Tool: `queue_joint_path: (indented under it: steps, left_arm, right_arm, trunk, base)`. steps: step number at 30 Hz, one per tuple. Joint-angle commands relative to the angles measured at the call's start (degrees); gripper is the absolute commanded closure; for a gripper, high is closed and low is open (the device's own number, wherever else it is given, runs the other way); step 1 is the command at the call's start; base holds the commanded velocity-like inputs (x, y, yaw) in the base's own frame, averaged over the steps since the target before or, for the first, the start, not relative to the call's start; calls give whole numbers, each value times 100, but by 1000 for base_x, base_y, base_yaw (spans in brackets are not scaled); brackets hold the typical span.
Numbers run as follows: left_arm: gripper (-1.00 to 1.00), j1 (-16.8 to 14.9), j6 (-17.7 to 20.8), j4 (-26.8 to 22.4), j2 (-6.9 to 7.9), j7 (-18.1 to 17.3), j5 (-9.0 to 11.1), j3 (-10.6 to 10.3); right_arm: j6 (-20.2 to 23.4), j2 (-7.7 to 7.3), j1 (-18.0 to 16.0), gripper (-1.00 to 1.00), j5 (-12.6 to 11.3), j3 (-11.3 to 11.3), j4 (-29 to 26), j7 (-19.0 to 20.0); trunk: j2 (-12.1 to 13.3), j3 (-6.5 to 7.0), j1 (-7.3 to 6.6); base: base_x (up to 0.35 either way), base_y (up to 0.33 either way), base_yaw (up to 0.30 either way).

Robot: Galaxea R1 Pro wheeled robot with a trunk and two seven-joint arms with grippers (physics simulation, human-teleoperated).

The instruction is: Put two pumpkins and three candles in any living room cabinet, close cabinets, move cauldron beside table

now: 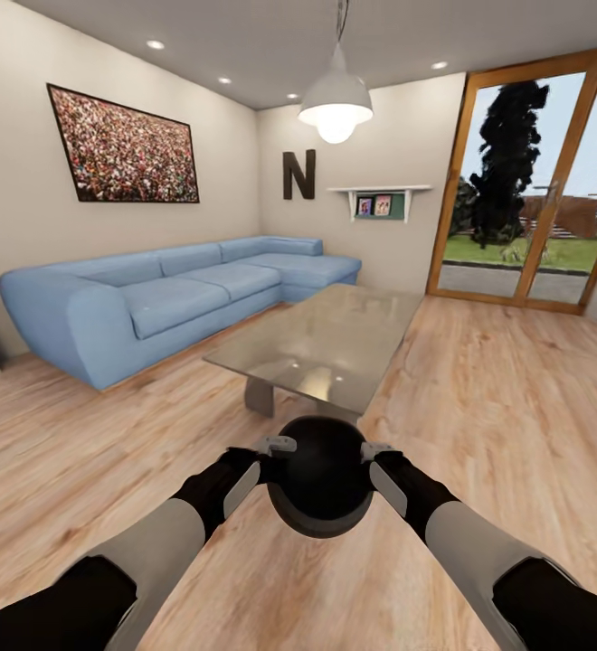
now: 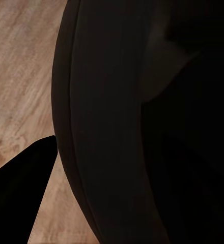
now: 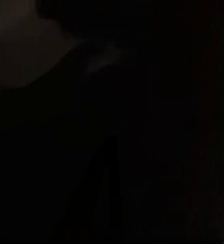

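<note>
Cauldron [image 1: 321, 484] held between left pincer [image 1: 279, 445] and right pincer [image 1: 375, 449].

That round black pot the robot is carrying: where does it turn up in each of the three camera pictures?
Head view: the round black cauldron sits low in the middle, between the two end effectors, before the glossy low table.
Left wrist view: its dark curved side rises through the middle.
Right wrist view: near-black surface, probably the cauldron.
Shared landmark: pale wooden floor.

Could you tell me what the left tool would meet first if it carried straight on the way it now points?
The cauldron: the left tool already sits against its side, pointing inward at it.
</note>
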Motion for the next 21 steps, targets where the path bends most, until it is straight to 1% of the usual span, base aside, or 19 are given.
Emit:
queue_joint_path:
  steps: [1,5,17,21]
  left_arm:
    - [100,-3,-84,-94,8,34,120,-104]
    - [100,-3,-84,-94,8,34,120,-104]
    - [100,-3,-84,-93,8,34,120,-104]
    - [100,-3,-84,-94,8,34,120,-104]
  right_arm:
    - [45,-34,-8,100,91,-10,11,-60]
    - [46,-34,-8,100,91,-10,11,-60]
    - [45,-34,-8,100,91,-10,11,-51]
    - [45,-34,-8,100,91,-10,11,-57]
  trunk:
    - [-3,1,-2]
    - [-3,22,-2]
    - [-3,27,-2]
    - [-3,28,-2]
  base:
    - [0,281,-260]
    - [0,286,-185]
    - [0,289,-17]
    - [0,289,-167]
